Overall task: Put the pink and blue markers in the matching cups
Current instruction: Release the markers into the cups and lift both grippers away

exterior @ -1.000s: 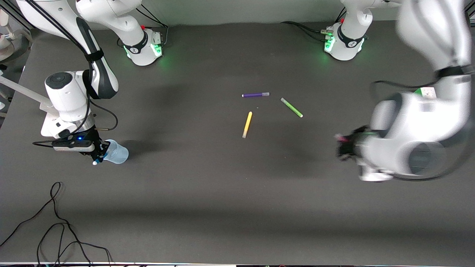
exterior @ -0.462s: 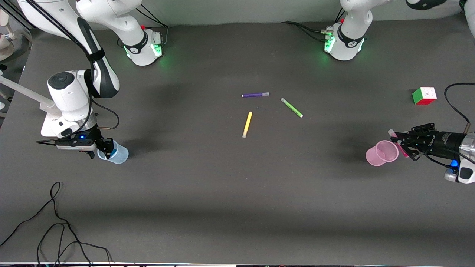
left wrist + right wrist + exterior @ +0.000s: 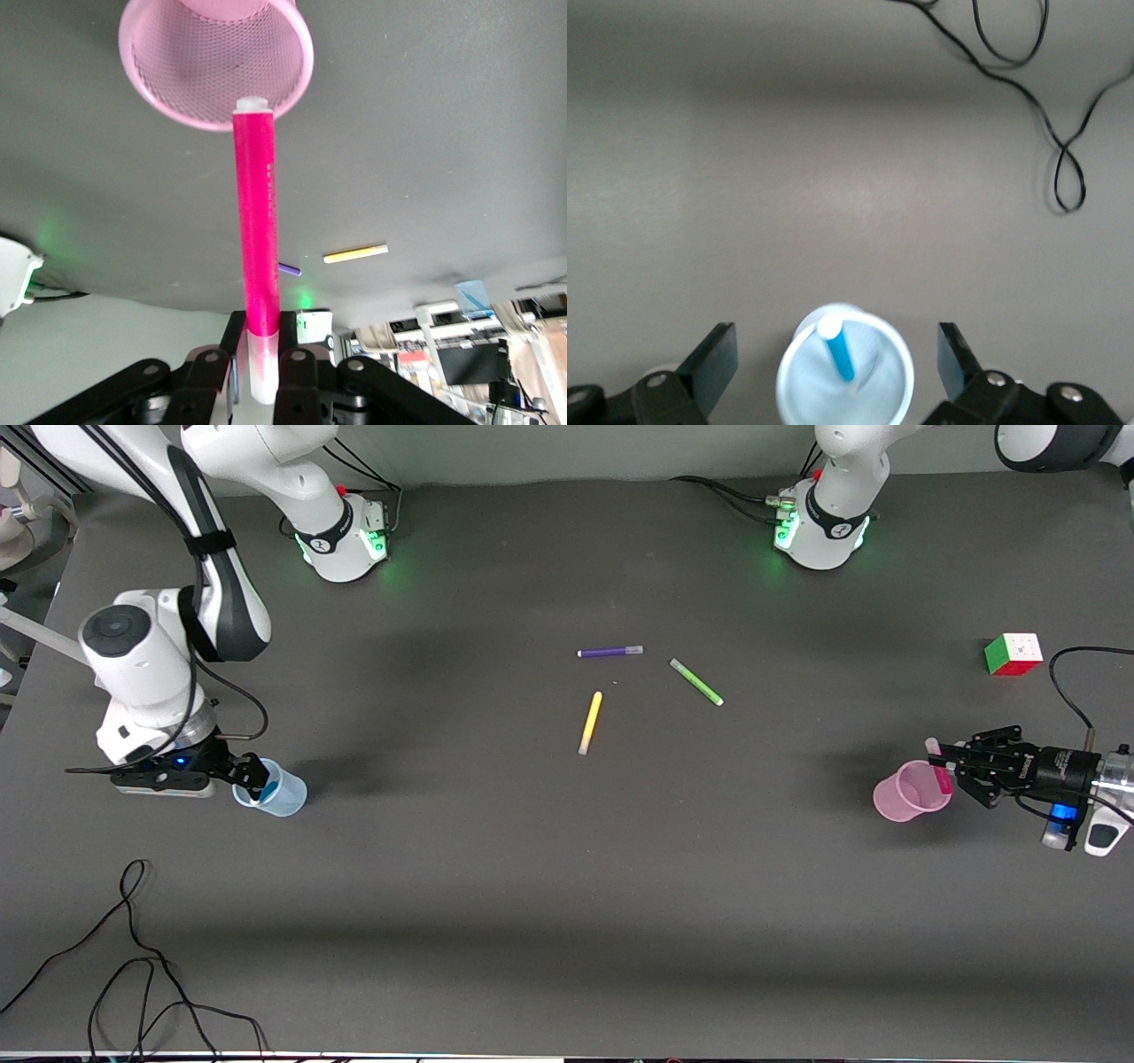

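From the high camera across the table, the right gripper hangs over the light blue ribbed translucent plastic cup, which stands at the right arm's end of the dark grey table. A bit of bright blue shows at the cup's mouth. At the left arm's end, the left gripper is turned sideways, pinching the slim magenta pink marker, whose body lies at the rim of the light pink ribbed translucent plastic cup. In the middle of the table lie a yellow pen, a purple pen and a green pen, well apart from both cups. A colourful puzzle cube sits farther from the camera than the pink cup. A black cable loops near the table's edge at the right arm's end.

In the left wrist view the black fingers are pressed on the pink marker at its pale capped end; its other end reaches the pink cup's rim.

In the right wrist view the fingers are spread wide on either side of the blue cup, and the bright blue marker stands leaning inside it, free of the fingers.
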Controlling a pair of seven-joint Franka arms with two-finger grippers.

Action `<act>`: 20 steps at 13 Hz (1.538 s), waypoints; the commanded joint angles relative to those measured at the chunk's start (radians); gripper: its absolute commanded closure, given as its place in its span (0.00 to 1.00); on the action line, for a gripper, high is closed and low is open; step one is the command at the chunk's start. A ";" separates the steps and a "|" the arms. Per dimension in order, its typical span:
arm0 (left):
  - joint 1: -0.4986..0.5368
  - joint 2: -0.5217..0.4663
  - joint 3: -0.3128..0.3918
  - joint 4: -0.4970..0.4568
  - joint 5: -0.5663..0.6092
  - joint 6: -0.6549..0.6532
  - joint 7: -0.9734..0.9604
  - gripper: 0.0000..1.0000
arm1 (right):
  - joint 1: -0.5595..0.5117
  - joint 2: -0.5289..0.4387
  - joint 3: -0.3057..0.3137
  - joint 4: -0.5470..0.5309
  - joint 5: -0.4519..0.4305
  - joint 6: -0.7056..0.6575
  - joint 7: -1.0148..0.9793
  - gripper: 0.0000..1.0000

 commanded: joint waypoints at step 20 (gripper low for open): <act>-0.260 -0.465 -0.015 -0.198 0.640 0.263 0.148 0.00 | -0.262 -0.353 0.375 0.243 0.246 -0.775 -0.079 0.00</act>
